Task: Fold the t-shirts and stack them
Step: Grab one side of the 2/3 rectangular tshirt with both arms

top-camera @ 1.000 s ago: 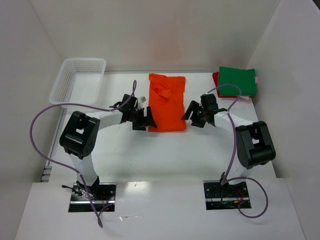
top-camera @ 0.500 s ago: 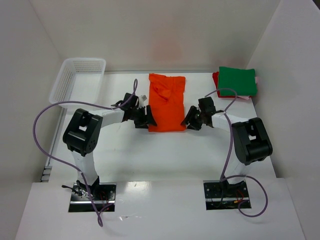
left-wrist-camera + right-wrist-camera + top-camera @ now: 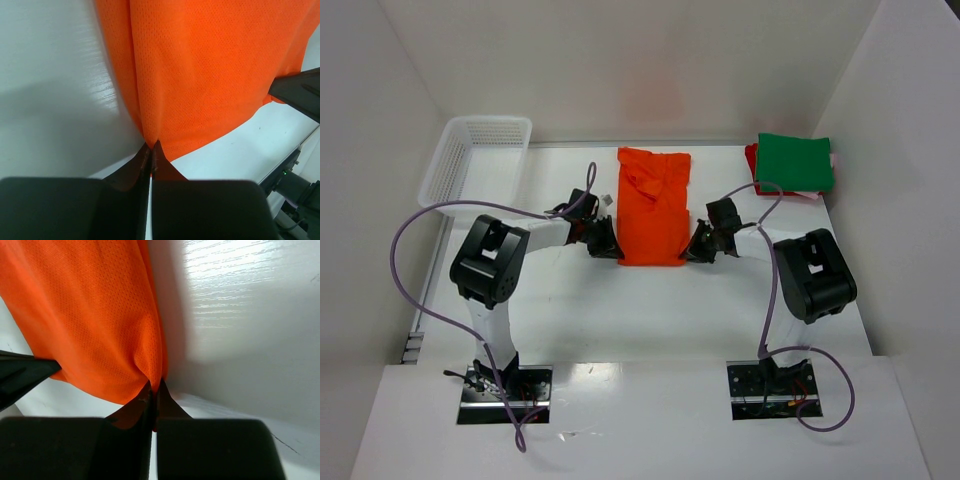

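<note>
Folding is going on. The left claw [image 3: 607, 243] and the right claw [image 3: 698, 247] are each clamping shut on a near corner of the orange t-shirt [image 3: 654, 205], which is lying flat in the middle of the surface. Next, I think, both are needing to lift together toward the far edge. The folded stack [image 3: 795, 162] is sitting well apart in the far right corner.

I can't read any lettering, label, brand, number or sign in any of my three views. Up close through both wrist cameras, the orange t-shirt [image 3: 210, 70] shows only dotted mesh cloth with nothing printed on it.
</note>
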### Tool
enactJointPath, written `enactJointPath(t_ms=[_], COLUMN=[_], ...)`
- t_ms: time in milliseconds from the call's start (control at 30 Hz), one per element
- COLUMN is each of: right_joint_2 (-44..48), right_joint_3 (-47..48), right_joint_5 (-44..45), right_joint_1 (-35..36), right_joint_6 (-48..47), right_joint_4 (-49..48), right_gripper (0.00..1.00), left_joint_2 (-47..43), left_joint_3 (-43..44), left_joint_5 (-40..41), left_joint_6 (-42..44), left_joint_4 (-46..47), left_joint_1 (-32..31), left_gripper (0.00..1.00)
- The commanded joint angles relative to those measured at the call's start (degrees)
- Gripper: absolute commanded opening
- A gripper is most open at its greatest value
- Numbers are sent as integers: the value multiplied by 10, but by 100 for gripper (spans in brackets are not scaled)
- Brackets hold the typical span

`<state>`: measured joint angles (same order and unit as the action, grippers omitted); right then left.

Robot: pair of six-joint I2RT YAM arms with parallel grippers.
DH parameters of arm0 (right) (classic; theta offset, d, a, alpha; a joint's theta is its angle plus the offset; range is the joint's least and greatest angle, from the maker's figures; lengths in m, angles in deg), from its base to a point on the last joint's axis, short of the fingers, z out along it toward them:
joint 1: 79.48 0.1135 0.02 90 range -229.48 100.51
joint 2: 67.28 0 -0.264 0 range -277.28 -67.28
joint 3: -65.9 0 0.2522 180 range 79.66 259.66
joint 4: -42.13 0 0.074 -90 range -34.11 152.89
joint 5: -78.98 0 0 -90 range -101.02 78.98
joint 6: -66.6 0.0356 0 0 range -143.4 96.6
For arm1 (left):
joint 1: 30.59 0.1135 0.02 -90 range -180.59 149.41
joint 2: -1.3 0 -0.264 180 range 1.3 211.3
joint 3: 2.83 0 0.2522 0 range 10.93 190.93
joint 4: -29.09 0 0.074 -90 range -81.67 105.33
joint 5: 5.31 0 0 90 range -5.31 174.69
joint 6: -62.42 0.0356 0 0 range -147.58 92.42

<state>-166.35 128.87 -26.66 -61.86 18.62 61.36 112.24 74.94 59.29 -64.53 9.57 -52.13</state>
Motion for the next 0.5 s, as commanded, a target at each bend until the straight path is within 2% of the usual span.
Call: enactJointPath(t_ms=[0,267,467], right_joint_2=[12,69,167], right_joint_3=[1,-45,-90], right_joint_5=[35,35,35], right_joint_1=[5,10,15], right_joint_6=[9,15,26], right_joint_4=[-7,15,60], right_gripper=[1,0,0], left_joint_2=[-16,-101,-183], left_joint_3=[-11,-72,-119], left_joint_5=[1,1,-4], left_joint_6=[-1,10,4], left_joint_4=[-14,-43,-93], left_joint_1=[0,0,-19], left_gripper=[0,0,0])
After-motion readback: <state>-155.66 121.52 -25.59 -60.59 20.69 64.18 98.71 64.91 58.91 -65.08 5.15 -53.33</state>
